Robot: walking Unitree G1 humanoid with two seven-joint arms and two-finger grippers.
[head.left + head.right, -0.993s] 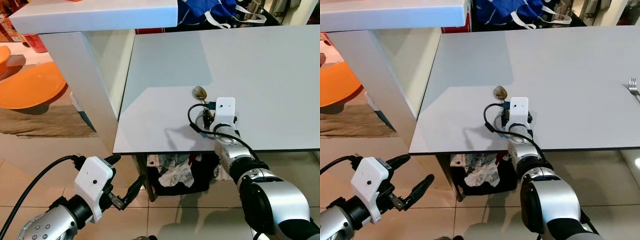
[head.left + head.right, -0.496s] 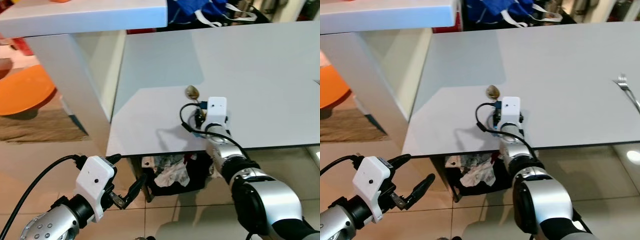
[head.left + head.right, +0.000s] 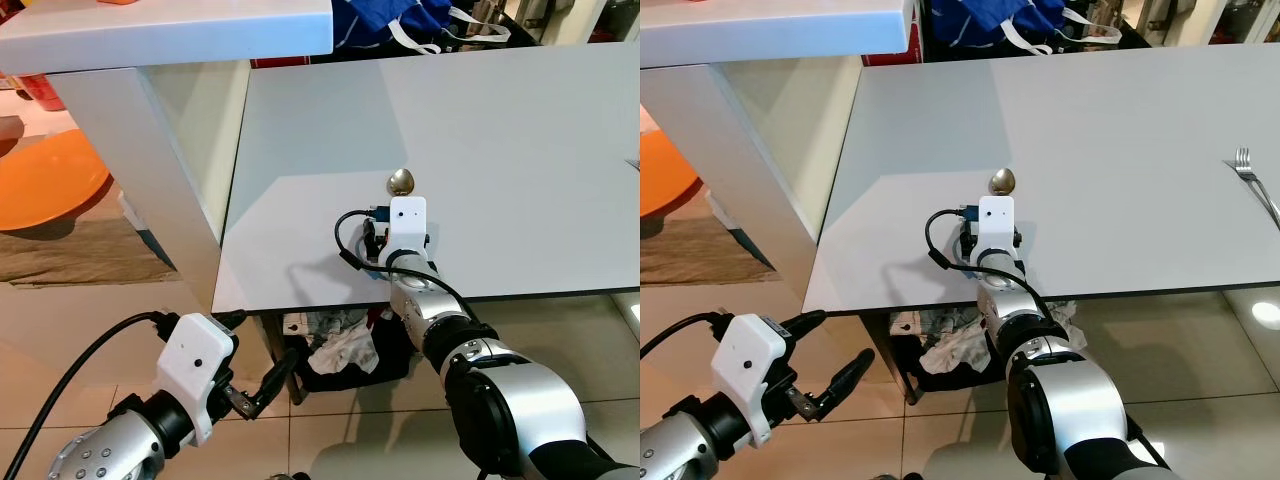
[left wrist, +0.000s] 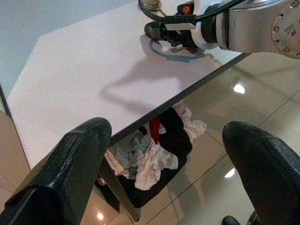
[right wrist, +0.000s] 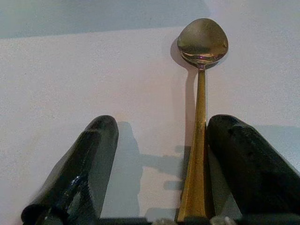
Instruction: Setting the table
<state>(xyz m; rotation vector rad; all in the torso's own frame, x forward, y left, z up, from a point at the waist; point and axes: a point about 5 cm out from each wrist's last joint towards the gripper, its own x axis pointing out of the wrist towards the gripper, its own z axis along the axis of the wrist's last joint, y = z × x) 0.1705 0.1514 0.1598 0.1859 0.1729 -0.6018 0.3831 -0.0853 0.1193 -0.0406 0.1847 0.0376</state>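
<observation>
The right gripper (image 5: 159, 173) reaches forward from its silver arm over the near edge of the grey counter (image 3: 520, 150), wrist low and level with the surface, its two black fingers (image 5: 82, 171) spread apart and resting on or just above the top. A gold spoon (image 5: 199, 93) lies flat between them, its handle running along the inner face of one finger and seeming to touch it, well apart from the other; the bowl lies beyond the fingertips, further in from the edge. Whether the handle is pressed or merely lies beside that finger cannot be told. Ahead of the fingers the counter runs on as bare surface, and a fork (image 3: 1252, 178) lies far off toward the right edge, cut off by the frame. The left gripper (image 3: 262, 378) is held over the tiled floor (image 3: 80, 310) just in front of the counter's near edge, at about the height of its top, fingers spread. A bin of crumpled cloth (image 4: 150, 154) under the counter is partly hidden by its edge.
</observation>
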